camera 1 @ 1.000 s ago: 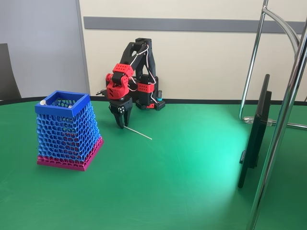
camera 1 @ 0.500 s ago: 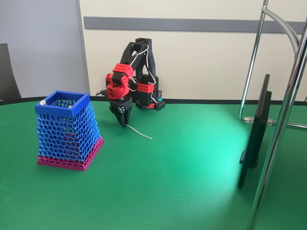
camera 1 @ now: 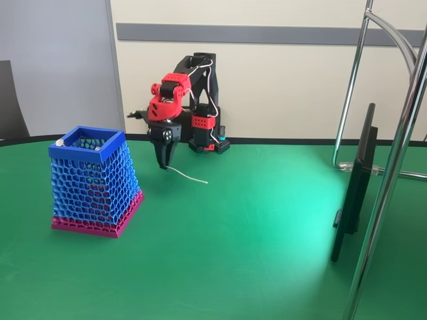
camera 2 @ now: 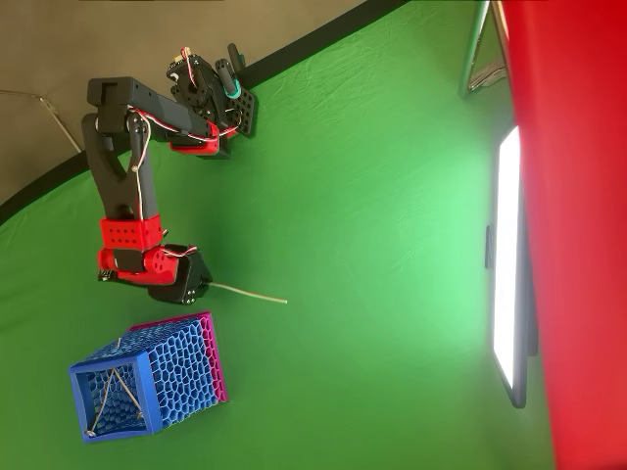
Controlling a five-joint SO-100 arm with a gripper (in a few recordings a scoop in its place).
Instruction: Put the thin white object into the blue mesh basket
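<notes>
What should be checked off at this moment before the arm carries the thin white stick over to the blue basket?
1. Grip on the thin white object: ok. The gripper is shut on one end, and the stick juts out sideways.
2. Stick clear of the table: cannot tell. Its free end droops towards the green surface.
3. Stick condition: not ok. It looks slightly bowed rather than straight.
4. Blue mesh basket upright with open top: ok. It already holds thin sticks in the overhead view.
5. Path to the basket: ok. Nothing stands between gripper and basket in the overhead view.
6. Height over the basket rim: not ok. The fingertips hang below rim level.
</notes>
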